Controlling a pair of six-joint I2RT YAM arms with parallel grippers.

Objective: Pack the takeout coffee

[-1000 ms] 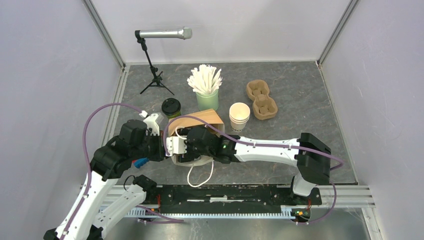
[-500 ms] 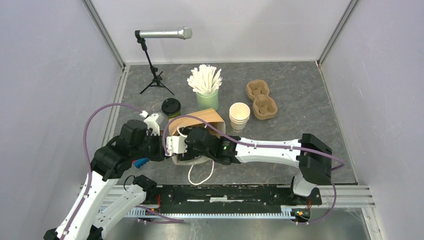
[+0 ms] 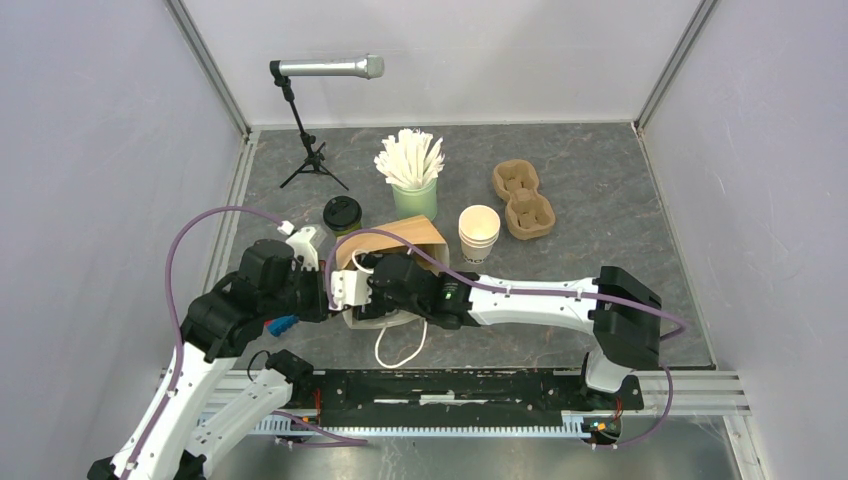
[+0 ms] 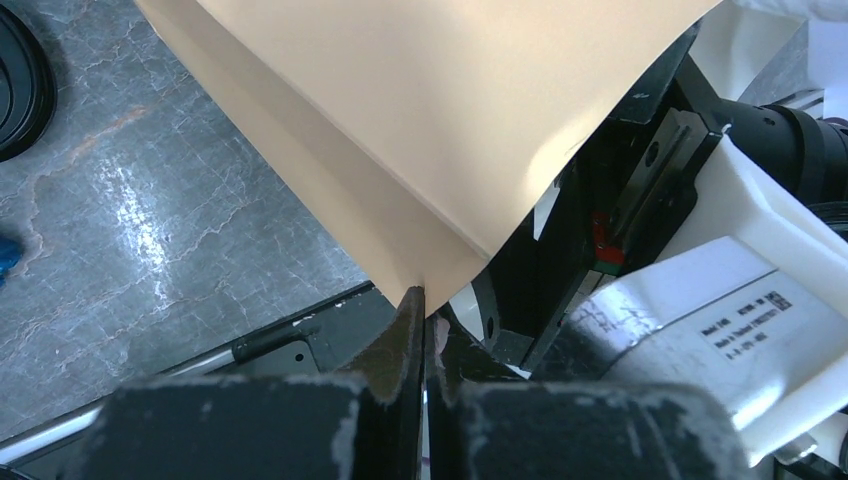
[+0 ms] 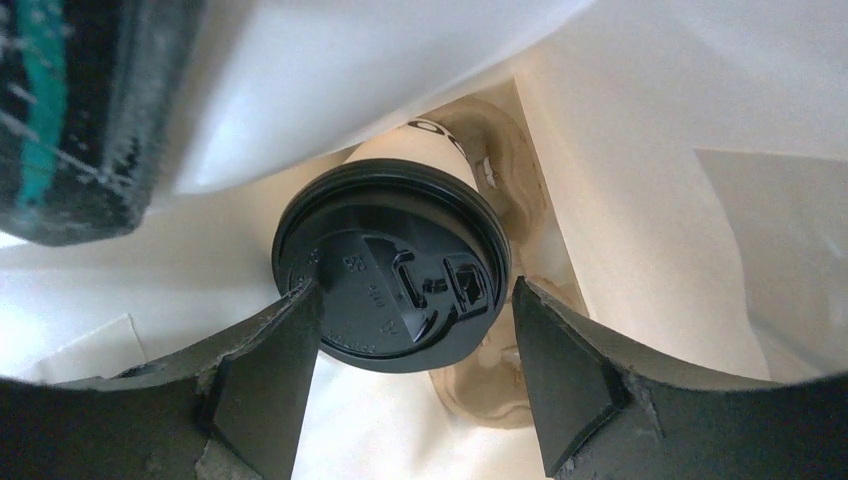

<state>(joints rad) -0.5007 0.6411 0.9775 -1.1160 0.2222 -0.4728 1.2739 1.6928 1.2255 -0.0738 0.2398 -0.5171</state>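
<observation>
A brown paper bag point(image 3: 400, 235) lies open toward the arms. My left gripper point(image 4: 425, 300) is shut on its lower edge point(image 4: 440, 270), pinching the paper. My right gripper point(image 5: 416, 290) reaches inside the bag and stands open. The white takeout coffee point(image 5: 392, 265), black-lidded, sits in a brown carrier slot point(image 5: 480, 400) between its fingers. The left finger point(image 5: 270, 370) overlaps the lid's rim. A thin gap shows at the right finger point(image 5: 570, 380). The olive-green takeout coffee point(image 3: 342, 213) stands on the table just left of the bag.
A mint-green cup of white sticks point(image 3: 412, 180) stands behind the bag. A stack of lidless cream cups point(image 3: 479, 233) and a spare cardboard carrier point(image 3: 522, 198) are to its right. A microphone on a tripod point(image 3: 312, 150) stands at the back left. The bag's white handle point(image 3: 400, 350) loops toward the rail.
My right gripper has edged slightly left inside the bag. The left gripper still pinches the bag's edge, and both cups stay where they were.
</observation>
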